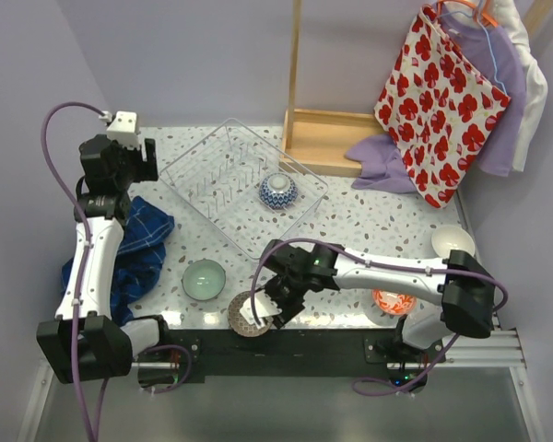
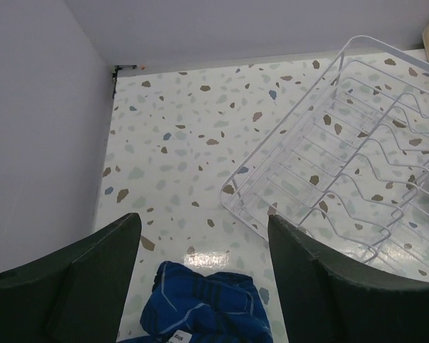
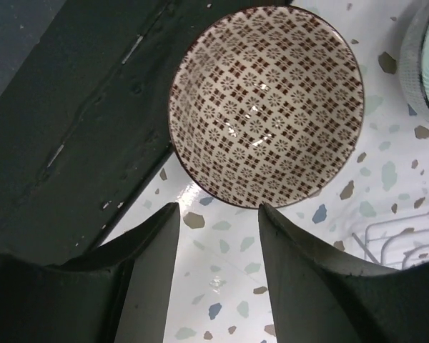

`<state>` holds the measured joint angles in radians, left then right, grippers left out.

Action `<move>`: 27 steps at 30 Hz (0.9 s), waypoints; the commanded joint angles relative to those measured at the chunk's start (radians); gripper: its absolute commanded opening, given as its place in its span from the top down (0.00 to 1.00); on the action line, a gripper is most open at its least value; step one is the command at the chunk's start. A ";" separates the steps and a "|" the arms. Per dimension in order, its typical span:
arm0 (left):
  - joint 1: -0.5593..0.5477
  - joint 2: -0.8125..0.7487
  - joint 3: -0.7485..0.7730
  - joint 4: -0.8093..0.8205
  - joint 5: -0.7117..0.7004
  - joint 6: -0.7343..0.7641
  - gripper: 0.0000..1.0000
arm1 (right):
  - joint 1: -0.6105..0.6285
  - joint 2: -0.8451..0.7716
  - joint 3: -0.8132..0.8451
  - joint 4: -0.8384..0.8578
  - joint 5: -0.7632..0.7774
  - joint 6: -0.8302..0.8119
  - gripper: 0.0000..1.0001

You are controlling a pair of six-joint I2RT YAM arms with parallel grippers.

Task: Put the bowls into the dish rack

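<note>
The clear dish rack (image 1: 223, 177) sits at the back middle with a blue-patterned bowl (image 1: 278, 191) in its right end. The pale green bowl (image 1: 204, 279), brown net-patterned bowl (image 1: 243, 317), a red/orange bowl (image 1: 394, 301) and the white bowl (image 1: 452, 241) stand on the table. My right gripper (image 1: 278, 309) is half open, closing and empty, just beside the net-patterned bowl (image 3: 264, 107); in its wrist view the gripper (image 3: 218, 207) has its tips just short of the bowl's rim. My left gripper (image 1: 149, 158) is open and empty, held above the rack's left corner (image 2: 286, 179).
A blue cloth (image 1: 134, 244) lies under the left arm and shows in the left wrist view (image 2: 207, 300). A shallow wooden box (image 1: 327, 138), purple cloth (image 1: 387, 170) and red floral bag (image 1: 442, 101) are at the back right. The black base plate (image 1: 304, 345) borders the near edge.
</note>
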<state>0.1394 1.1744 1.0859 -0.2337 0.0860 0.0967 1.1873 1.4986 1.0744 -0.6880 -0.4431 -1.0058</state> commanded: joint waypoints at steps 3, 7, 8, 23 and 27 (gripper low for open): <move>0.042 -0.030 -0.003 0.025 0.027 -0.029 0.23 | 0.078 0.006 -0.022 0.044 -0.016 -0.057 0.50; 0.054 -0.033 0.003 0.027 0.050 -0.049 0.24 | 0.106 0.032 -0.021 0.080 -0.003 -0.030 0.52; 0.055 -0.033 0.005 0.025 0.055 -0.052 0.24 | 0.113 0.037 -0.022 0.088 0.015 -0.024 0.52; 0.074 -0.067 -0.024 0.030 0.106 -0.084 0.25 | 0.173 0.071 -0.094 0.223 0.098 0.062 0.68; 0.074 -0.079 -0.037 0.030 0.116 -0.089 0.26 | 0.196 0.075 -0.102 0.248 0.112 0.079 0.80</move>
<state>0.2028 1.1252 1.0618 -0.2329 0.1772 0.0349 1.3594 1.5677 0.9764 -0.5037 -0.3542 -0.9569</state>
